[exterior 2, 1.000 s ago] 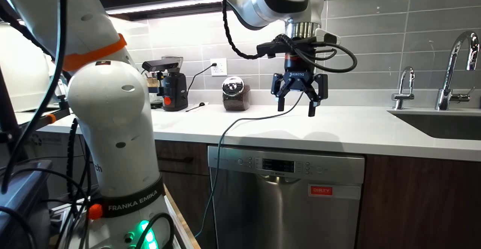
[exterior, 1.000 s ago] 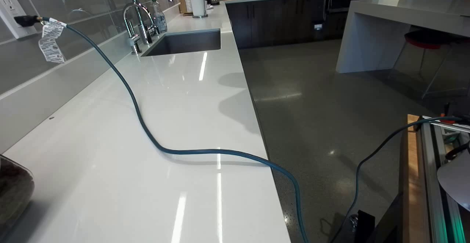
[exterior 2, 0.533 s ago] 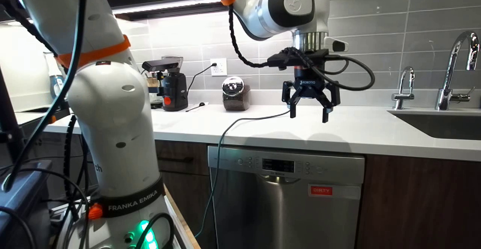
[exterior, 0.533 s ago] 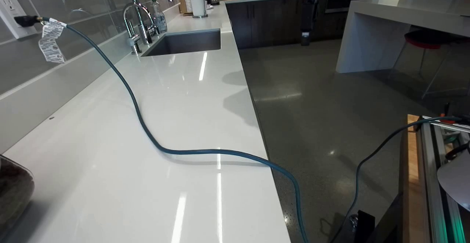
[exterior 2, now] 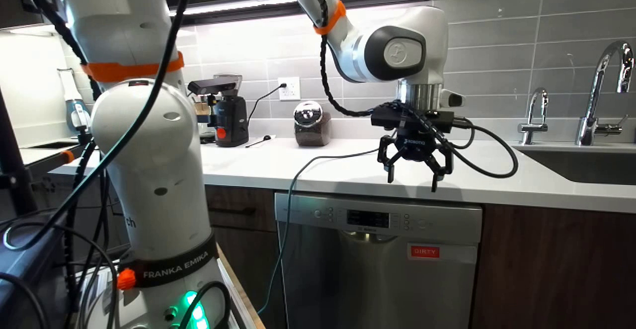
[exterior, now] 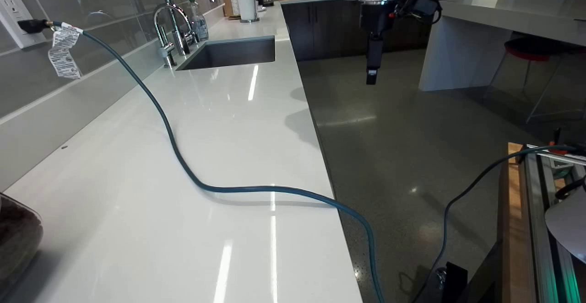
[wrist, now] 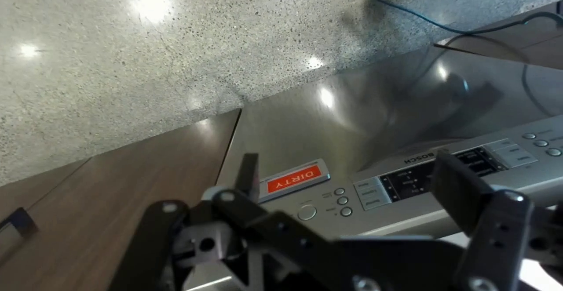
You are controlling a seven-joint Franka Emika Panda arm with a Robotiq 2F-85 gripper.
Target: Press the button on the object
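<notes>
A steel dishwasher (exterior 2: 377,279) is built in under the counter. Its control panel has a dark display (exterior 2: 367,218) and small round buttons (exterior 2: 406,221). In the wrist view the panel shows upside down, with a larger round button (wrist: 307,212), several small buttons (wrist: 342,200) and the display (wrist: 409,183). A red DIRTY sign (wrist: 294,178) is on the door. My gripper (exterior 2: 413,182) points down, open and empty, in front of the counter edge and above panel height. It touches nothing. It also shows in an exterior view (exterior: 371,76) and the wrist view (wrist: 352,172).
The white counter (exterior: 151,239) overhangs the dishwasher. A blue cable (exterior: 256,188) crosses it and hangs down past the dishwasher front. A jar (exterior 2: 312,125), a black grinder (exterior 2: 232,120) and a sink (exterior 2: 586,165) are along the counter.
My gripper has moved down and outward from the counter, coming lower in both exterior views. It stays open. The dishwasher and the cable across the counter have not moved.
</notes>
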